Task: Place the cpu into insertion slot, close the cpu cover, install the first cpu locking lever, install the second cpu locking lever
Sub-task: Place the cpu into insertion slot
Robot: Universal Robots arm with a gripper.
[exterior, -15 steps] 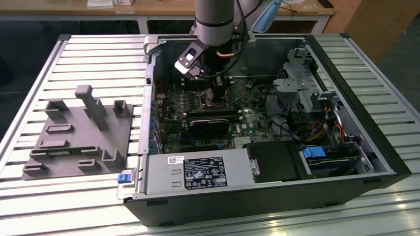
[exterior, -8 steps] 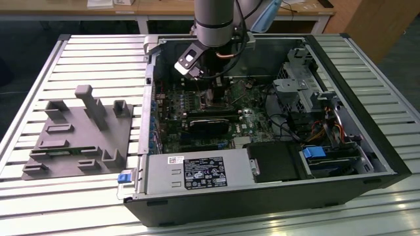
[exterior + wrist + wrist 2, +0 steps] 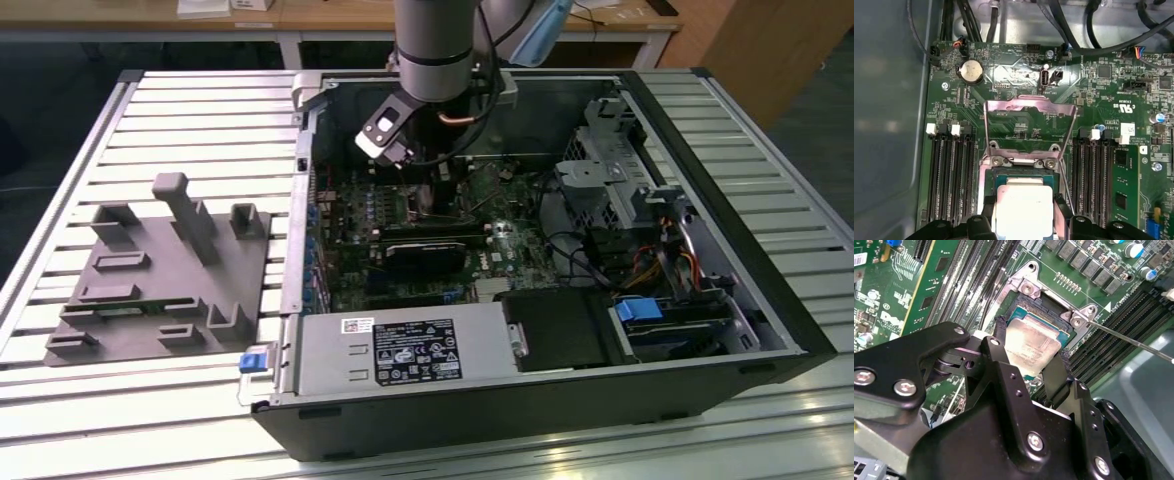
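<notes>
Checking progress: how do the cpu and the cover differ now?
The cpu is a solid dull-silver square; the cover is a thin frame with an open centre. The cpu sits between the gripper's fingers at the slot; the cover is swung open, away from it. Both are silvery metal.

arm: vertical, wrist pointing down | tool: clamped on cpu

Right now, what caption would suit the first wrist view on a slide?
Gripper holds the cpu at the insertion slot, with the cpu cover standing open.
</notes>
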